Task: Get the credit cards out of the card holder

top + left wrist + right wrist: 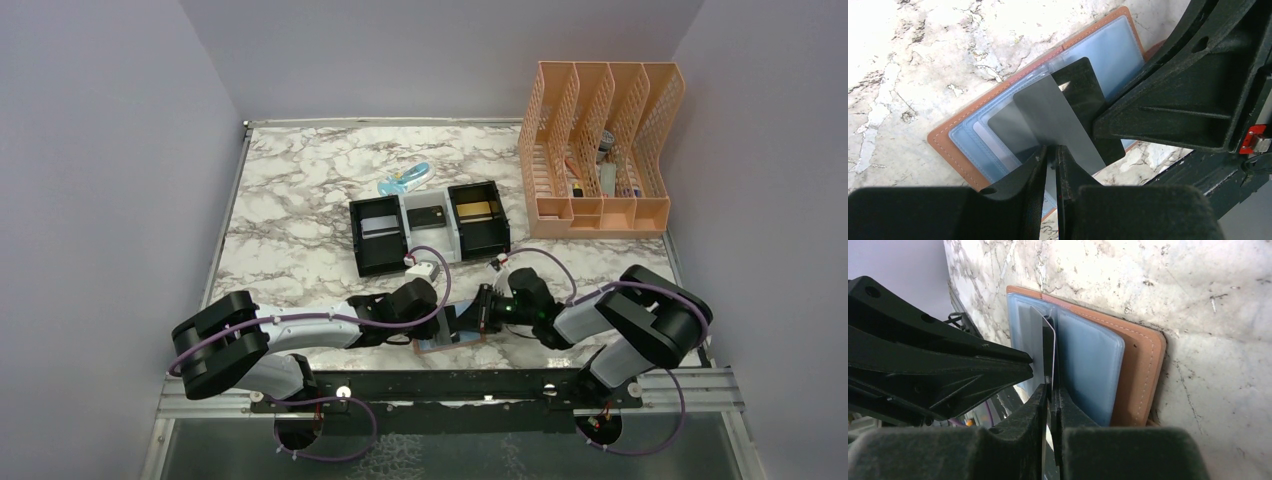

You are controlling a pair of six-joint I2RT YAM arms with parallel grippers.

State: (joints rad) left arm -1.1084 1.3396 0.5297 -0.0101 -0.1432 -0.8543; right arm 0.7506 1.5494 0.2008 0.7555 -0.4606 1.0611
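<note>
The tan card holder (452, 342) lies open near the table's front edge, pale blue pockets up; it also shows in the left wrist view (955, 145) and the right wrist view (1140, 365). My left gripper (1052, 150) is shut on a silvery grey card (1053, 115) that stands up out of the holder. Behind it leans a dark card (1088, 90). My right gripper (1052, 387) is shut on a thin dark card (1048, 347) seen edge-on. In the top view the left gripper (447, 318) and the right gripper (478, 312) meet tip to tip over the holder.
A black-and-white three-compartment tray (403, 232) stands mid-table with a silvery, a dark and a gold card in it. A light blue object (405, 180) lies behind it. An orange file rack (600, 140) stands at the back right. Walls close in on both sides.
</note>
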